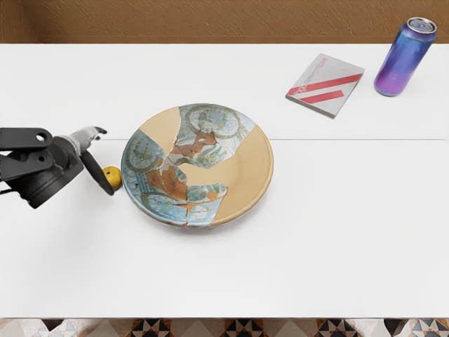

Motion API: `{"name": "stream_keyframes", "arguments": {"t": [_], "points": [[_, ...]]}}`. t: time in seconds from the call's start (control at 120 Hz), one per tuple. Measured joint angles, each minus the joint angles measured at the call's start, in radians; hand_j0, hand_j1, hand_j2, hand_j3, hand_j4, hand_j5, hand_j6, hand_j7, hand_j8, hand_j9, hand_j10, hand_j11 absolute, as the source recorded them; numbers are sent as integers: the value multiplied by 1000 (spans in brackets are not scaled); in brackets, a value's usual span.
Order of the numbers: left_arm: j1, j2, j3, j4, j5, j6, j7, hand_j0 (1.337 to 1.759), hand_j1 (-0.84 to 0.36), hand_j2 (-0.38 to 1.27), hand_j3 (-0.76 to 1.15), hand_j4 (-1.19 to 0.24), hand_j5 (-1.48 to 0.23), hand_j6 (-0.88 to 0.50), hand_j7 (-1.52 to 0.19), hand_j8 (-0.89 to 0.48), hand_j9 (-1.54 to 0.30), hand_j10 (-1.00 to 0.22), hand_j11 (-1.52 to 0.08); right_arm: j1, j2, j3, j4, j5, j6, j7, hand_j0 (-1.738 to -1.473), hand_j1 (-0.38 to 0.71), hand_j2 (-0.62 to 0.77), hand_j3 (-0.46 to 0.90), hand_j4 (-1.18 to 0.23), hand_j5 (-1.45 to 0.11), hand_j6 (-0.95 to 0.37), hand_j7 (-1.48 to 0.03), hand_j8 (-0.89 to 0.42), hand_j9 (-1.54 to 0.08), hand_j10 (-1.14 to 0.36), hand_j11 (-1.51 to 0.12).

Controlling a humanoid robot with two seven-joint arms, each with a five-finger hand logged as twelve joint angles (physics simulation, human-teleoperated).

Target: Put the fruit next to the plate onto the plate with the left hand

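One small yellow fruit (113,177) sits on the white counter (316,232), just beside the left rim of the patterned plate (257,160) and not yet on it. From where the left robot hand (81,150) hangs, the fruit lies to its right and a little toward the near edge, with the plate directly beyond. The fruit looks roundish, with no long axis I can make out. Only the left arm shows, so it is plainly the nearer one. Its fingers (99,170) are spread apart and hold nothing. One dark finger reaches down across the fruit's left side, though I cannot tell whether it touches. I would judge the grasp is still to come.
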Motion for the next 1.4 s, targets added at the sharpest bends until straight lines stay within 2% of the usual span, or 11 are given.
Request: {"name": "stream_keyframes", "arguments": {"t": [0.525, 1.4], "points": [[13, -22, 23, -6, 2, 61, -4, 1658, 76, 47, 0, -230, -297, -230, -297, -230, -297, -230, -297, 0, 0, 0, 0, 0, 0, 0, -1658, -349, 1, 0, -1, 0, -1, 0, -1, 0, -1, 0], [5, -45, 77, -21, 9, 91, -5, 1658, -34, 66, 0, -321, -417, -322, -416, -322, -416, -321, -416, 0, 0, 0, 0, 0, 0, 0, -1658, -349, 1, 0, -1, 0, -1, 0, -1, 0, -1, 0]]}}
